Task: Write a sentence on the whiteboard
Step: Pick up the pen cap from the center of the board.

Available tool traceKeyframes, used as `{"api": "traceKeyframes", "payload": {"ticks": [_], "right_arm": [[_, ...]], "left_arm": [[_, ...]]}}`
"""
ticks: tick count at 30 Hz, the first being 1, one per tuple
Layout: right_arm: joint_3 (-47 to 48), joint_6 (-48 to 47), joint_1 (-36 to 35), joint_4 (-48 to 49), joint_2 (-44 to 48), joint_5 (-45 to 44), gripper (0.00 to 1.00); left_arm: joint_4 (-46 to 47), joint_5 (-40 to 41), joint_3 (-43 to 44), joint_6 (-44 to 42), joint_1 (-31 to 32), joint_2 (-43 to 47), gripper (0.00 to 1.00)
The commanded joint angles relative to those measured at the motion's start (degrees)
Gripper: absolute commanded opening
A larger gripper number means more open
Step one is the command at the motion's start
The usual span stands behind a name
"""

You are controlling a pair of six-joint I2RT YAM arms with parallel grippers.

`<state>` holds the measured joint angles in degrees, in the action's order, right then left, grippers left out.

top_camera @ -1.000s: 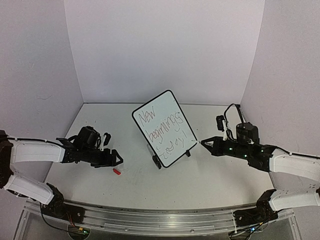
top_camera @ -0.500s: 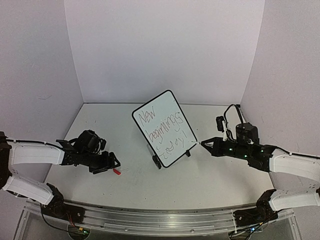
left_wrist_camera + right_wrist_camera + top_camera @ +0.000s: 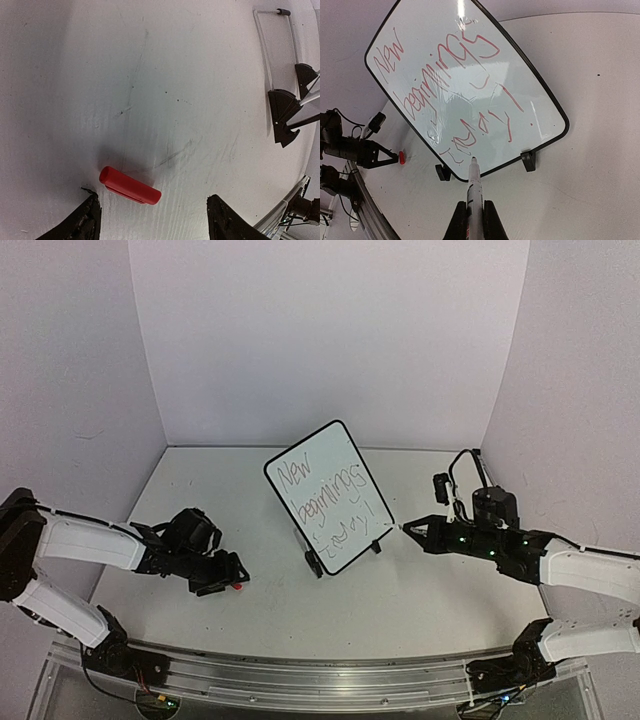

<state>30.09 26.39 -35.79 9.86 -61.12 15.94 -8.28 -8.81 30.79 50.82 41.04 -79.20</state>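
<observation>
Count as I see it from the console: one whiteboard (image 3: pixel 336 451) on the surface (image 3: pixel 420 600), standing on two black feet (image 3: pixel 528 160). One sentence (image 3: pixel 326 499) on it, in three lines. One marker (image 3: pixel 475 190). One red cap (image 3: pixel 130 185). Two arms, the left arm (image 3: pixel 88 540) and the right arm (image 3: pixel 590 568), two jaws each.
</observation>
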Motion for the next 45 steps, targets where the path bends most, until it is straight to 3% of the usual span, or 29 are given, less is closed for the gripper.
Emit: {"api": "traceKeyframes", "payload": {"ticks": [1, 9, 14, 26, 45], "right_arm": [[0.11, 0.37, -0.28, 0.34, 0.83, -0.68, 0.00], [-0.73, 0.64, -0.30, 0.19, 1.50, -0.98, 0.00], [-1.26, 0.93, -0.33, 0.15, 1.94, -1.32, 0.00], [-1.75, 1.10, -0.33, -0.02, 2.35, -1.69, 0.00], [-1.69, 1.20, -0.31, -0.71, 3.17, -2.10, 0.00]], "left_arm": [[1.40, 0.68, 1.19, 0.85, 0.60, -2.62, 0.71], [2.10, 2.91, 4.59, -5.04, 2.34, -7.79, 0.71], [3.14, 3.59, 7.62, -10.24, 6.65, -12.70, 0.69], [-13.86, 18.89, 15.05, -15.87, 14.94, -16.54, 0.62], [-19.17, 22.45, 18.90, -17.49, 18.37, -20.49, 0.12]]}}
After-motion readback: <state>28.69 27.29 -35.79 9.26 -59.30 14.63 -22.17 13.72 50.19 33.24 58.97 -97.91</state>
